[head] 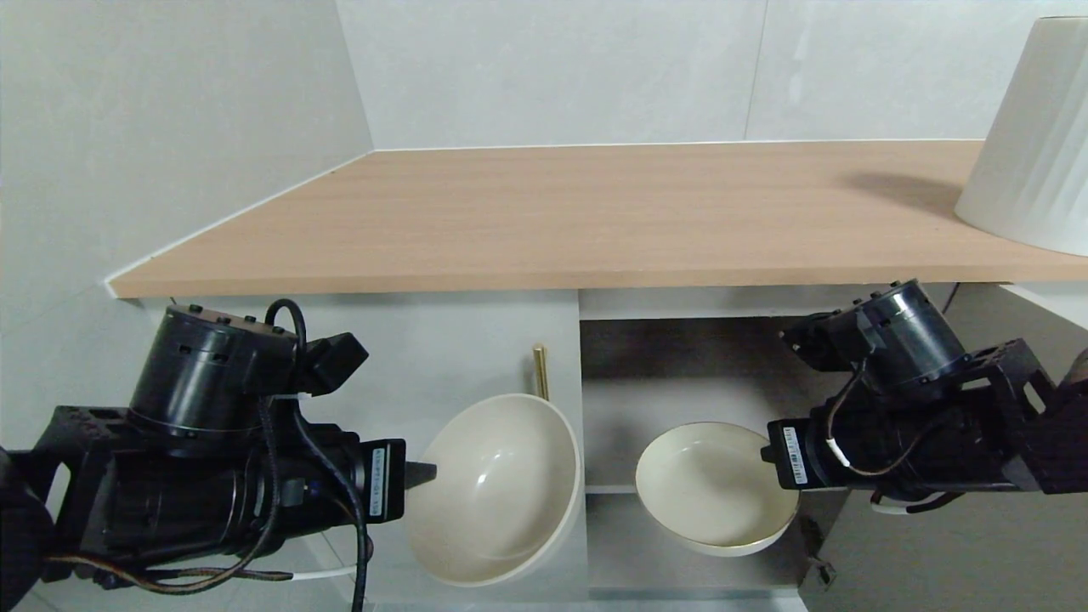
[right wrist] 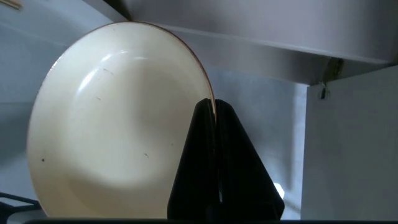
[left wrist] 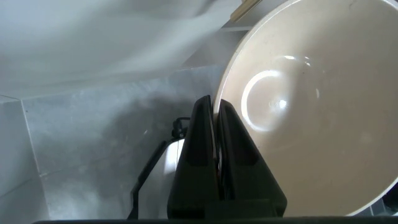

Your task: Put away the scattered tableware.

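My left gripper [head: 422,473] is shut on the rim of a large cream bowl [head: 495,490], held tilted in the air in front of the closed left cabinet door [head: 442,357]. In the left wrist view its fingers [left wrist: 217,149] pinch the large cream bowl [left wrist: 311,106] at its edge. My right gripper [head: 773,463] is shut on the rim of a shallower cream plate-bowl [head: 710,486], held in front of the open cabinet compartment [head: 671,374]. In the right wrist view the fingers [right wrist: 214,155] clamp the plate-bowl [right wrist: 118,118] at its rim.
A wooden countertop [head: 595,212] runs above the cabinet, with a white lampshade [head: 1033,144] at its right end. A brass handle [head: 540,371] stands on the left door's edge. A shelf [head: 612,489] divides the open compartment. White walls close the left and back.
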### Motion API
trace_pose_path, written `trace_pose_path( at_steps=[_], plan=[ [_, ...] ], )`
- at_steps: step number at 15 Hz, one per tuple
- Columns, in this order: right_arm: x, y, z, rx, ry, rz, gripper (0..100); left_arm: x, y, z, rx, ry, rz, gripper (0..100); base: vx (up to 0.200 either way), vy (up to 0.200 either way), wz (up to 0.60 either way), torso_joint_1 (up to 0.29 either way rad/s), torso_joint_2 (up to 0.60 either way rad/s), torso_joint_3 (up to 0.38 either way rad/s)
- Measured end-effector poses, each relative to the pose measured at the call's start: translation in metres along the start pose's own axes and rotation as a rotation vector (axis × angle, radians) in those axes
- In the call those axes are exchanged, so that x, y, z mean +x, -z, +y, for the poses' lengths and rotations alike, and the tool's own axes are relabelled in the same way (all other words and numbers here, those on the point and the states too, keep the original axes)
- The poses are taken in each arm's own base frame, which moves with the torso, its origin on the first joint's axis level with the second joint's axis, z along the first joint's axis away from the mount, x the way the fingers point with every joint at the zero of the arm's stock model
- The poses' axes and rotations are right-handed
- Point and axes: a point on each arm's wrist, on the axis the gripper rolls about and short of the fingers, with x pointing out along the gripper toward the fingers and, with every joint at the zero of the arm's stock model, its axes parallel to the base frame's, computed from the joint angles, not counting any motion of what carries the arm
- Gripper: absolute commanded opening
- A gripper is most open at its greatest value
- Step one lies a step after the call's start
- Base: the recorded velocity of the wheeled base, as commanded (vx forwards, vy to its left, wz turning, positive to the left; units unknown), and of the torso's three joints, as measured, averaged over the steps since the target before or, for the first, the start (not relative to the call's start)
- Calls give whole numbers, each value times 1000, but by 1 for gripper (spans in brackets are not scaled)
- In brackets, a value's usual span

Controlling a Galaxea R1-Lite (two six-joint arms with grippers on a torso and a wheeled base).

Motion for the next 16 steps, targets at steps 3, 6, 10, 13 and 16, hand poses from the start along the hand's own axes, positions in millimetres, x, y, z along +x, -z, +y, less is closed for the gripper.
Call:
trace_pose_path(
  at_steps=[3, 6, 10, 13, 16],
  plan=[
    [9, 1, 1, -2, 5, 13, 0, 0, 0, 0, -1, -1, 1, 0, 0, 0, 0, 0, 0, 0],
    [41, 0, 6, 10, 4, -2, 0, 1, 0, 0, 0, -2, 3, 0, 0, 0, 0, 0, 0, 0],
    [86, 4, 6, 55, 21, 5, 0, 1, 1, 0, -1, -4, 7, 0, 0, 0, 0, 0, 0, 0],
    [115, 6, 0, 88, 32, -15, 0, 2, 1, 0, -1, -4, 8, 0, 0, 0, 0, 0, 0, 0],
    [142, 7, -8, 131, 56, -60, 0, 2, 1, 0, 1, -3, 10, 0, 0, 0, 0, 0, 0, 0]
  ],
)
